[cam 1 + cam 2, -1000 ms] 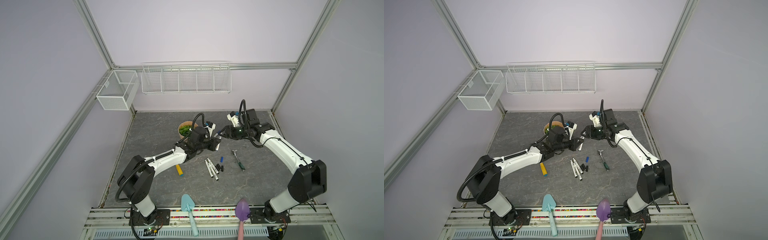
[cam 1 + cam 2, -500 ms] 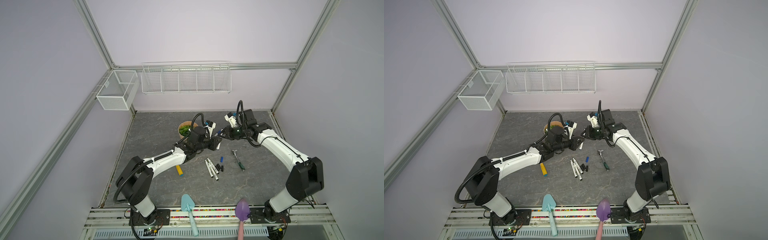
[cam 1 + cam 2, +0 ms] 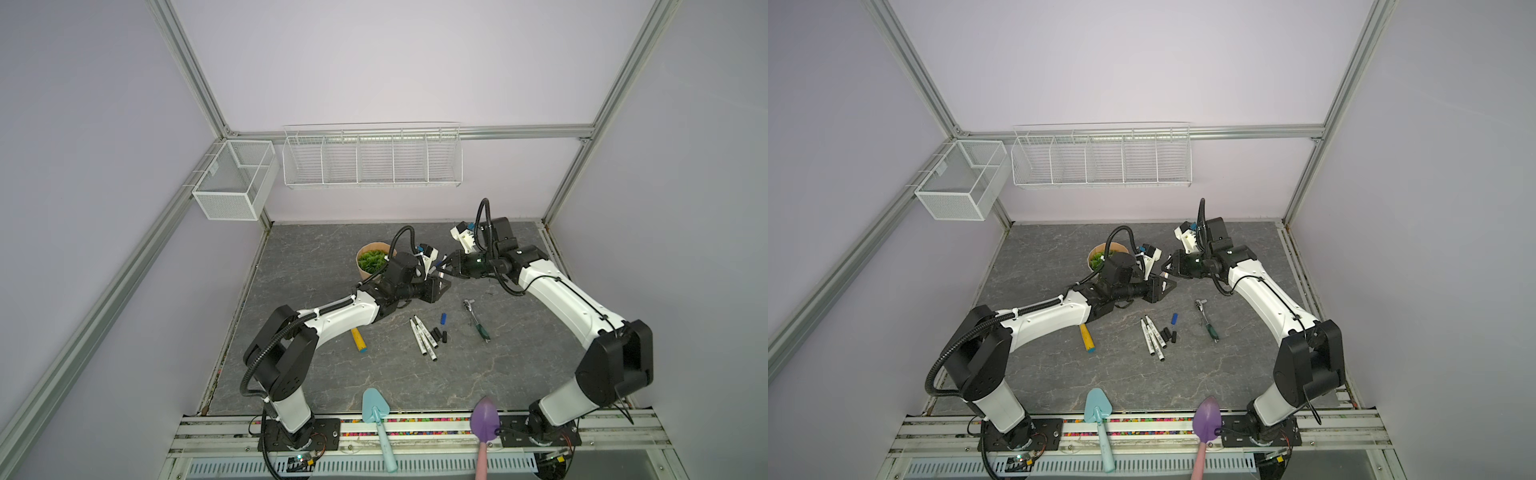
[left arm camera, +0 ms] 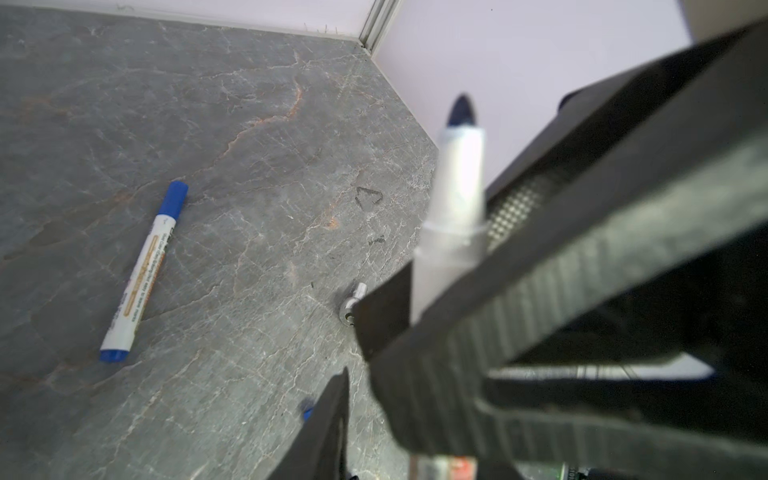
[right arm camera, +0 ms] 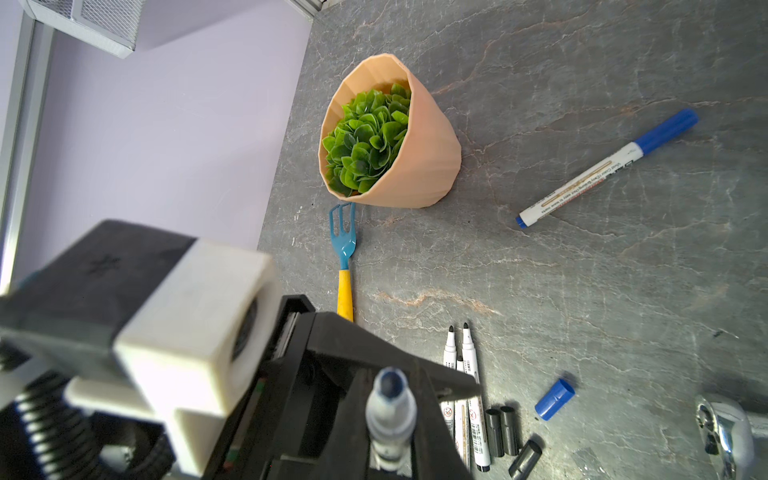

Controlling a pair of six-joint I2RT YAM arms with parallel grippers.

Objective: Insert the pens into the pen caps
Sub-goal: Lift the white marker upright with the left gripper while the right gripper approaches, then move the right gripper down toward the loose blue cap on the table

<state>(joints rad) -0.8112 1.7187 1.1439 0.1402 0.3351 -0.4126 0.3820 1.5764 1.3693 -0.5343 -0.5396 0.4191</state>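
three uncapped pens [image 5: 470, 365] lie side by side on the bench [image 3: 332, 374], three black caps [image 5: 502, 430] and one blue cap [image 5: 555, 398] beside them. a blue-capped pen [image 5: 606, 168] lies apart; a blue-tipped pen [image 5: 390, 409] is held aloft.

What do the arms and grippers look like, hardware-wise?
Both arms match: the left arm and right arm have white shells with black joints. A black corrugated hose runs along the left one; black cables loop above each wrist. The left gripper and right gripper are black, each with a white camera block. Fingers are black, ribbed.
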